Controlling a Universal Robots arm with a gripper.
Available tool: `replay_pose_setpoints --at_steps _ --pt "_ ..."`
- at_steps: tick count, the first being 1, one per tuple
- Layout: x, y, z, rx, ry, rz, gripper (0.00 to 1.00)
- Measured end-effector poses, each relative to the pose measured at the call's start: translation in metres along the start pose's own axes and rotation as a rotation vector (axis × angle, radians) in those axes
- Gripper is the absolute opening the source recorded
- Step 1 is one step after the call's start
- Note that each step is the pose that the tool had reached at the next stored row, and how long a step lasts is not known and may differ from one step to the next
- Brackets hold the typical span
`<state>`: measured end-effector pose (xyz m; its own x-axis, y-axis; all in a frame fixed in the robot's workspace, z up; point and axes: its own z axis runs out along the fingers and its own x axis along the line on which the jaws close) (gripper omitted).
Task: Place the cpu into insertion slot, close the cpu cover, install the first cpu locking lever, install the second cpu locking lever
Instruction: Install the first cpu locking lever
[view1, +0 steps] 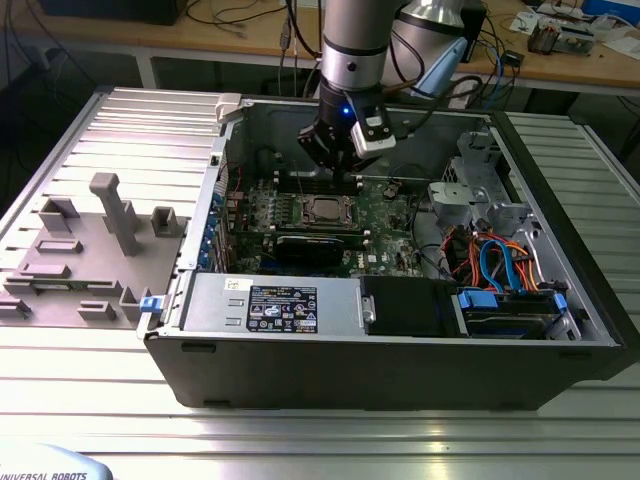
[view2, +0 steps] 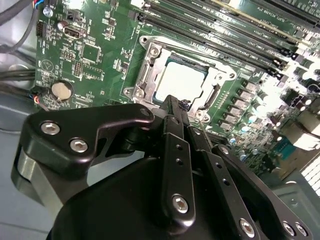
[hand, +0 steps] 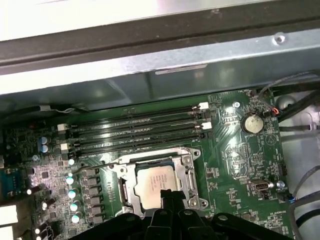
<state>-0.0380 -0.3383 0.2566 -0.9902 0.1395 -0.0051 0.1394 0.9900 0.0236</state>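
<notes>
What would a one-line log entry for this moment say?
cpu: seated in insertion slot | cpu cover: down around it | gripper: shut, tips at cover's edge

Bright room light; glare washes cpu (view2: 182, 82); case (view1: 400, 350) interior shadowed.

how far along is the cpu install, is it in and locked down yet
Done: the cpu sits in the slot, and the cover lies flat around it. In hand: the shut gripper is at the slot's edge, tips close to the cover. Left: the levers. One lever lies along the side by the memory slots, but I cannot tell whether either is latched.
</notes>
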Motion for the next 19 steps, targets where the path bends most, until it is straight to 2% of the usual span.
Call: replay_pose_setpoints --at_steps 5,6,11,14,15,19 --pt "0.0042 -0.0006 -0.0001 -0.0001 0.0009 -0.035 0.11" --pt "0.0077 -0.0011 -0.0001 -0.0003 0.001 -0.042 0.11" --pt "0.0135 -0.0017 0.0 -0.0005 0.0011 -0.048 0.11" --pt "0.0139 -0.0019 0.0002 -0.0005 0.0027 -0.111 0.11" --pt "0.0145 -0.0019 0.0003 -0.0008 0.0028 -0.119 0.11" --pt "0.028 -0.0038 0.0003 -0.0013 0.0033 -0.135 0.11"
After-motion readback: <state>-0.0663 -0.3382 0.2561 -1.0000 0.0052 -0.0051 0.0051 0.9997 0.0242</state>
